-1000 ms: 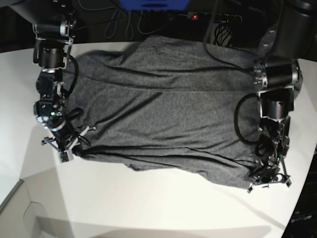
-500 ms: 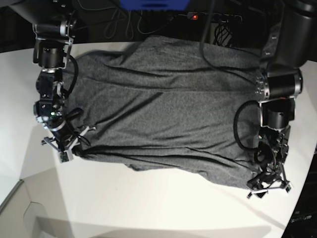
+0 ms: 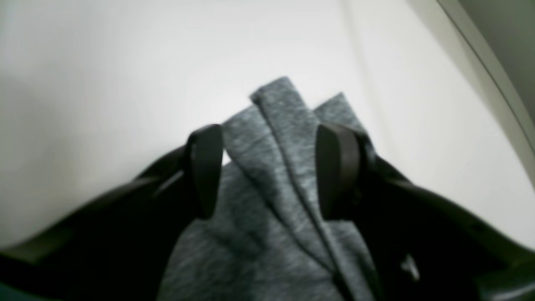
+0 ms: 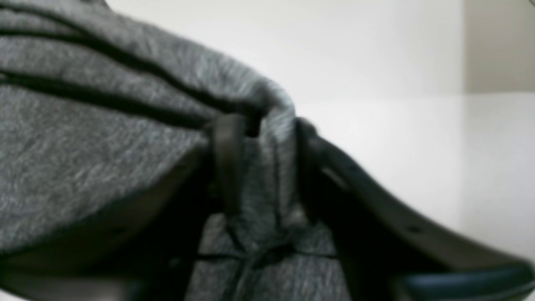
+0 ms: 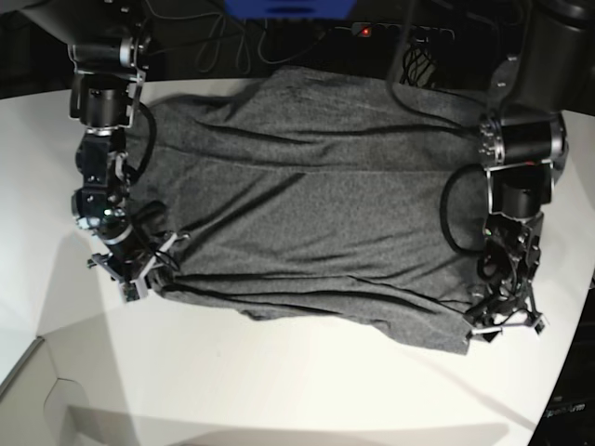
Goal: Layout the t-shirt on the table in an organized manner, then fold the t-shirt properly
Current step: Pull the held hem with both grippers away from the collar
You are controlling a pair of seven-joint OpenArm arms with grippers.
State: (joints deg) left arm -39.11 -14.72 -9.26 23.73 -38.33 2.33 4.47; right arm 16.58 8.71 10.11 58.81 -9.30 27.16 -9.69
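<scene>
now that both arms have let go of the cloth, the t-shirt (image 5: 316, 209) lies spread across the middle of the table (image 5: 279, 390), its long edge running from the left of the frame to the lower right. half a second ago the right gripper (image 5: 139, 265), at the left of the base view, was pinched on the hem corner; now its jaws stand apart, with a bunched fold of grey knit sitting loose between the fingers (image 4: 225, 163) in its wrist view. the left gripper (image 5: 502, 321), at the lower right, had opened a beat earlier and stands spread, the seamed corner lying between its fingers (image 3: 205, 167) without being squeezed.

to my eye that marks the end of a stretch-and-lay step: the body looks laid out, though not neatly. deep creases run along the lower edge and a slack lip sags near the bottom middle, so smoothing may be needed before any fold.

dark cables (image 5: 279, 42) and a small red light (image 5: 365, 32) sit along the top of the frame, behind the shirt. the top edge of the cloth runs close to the table's far rim. both grippers sit low over the corners, so lifting away could snag the fabric and drag it.
</scene>
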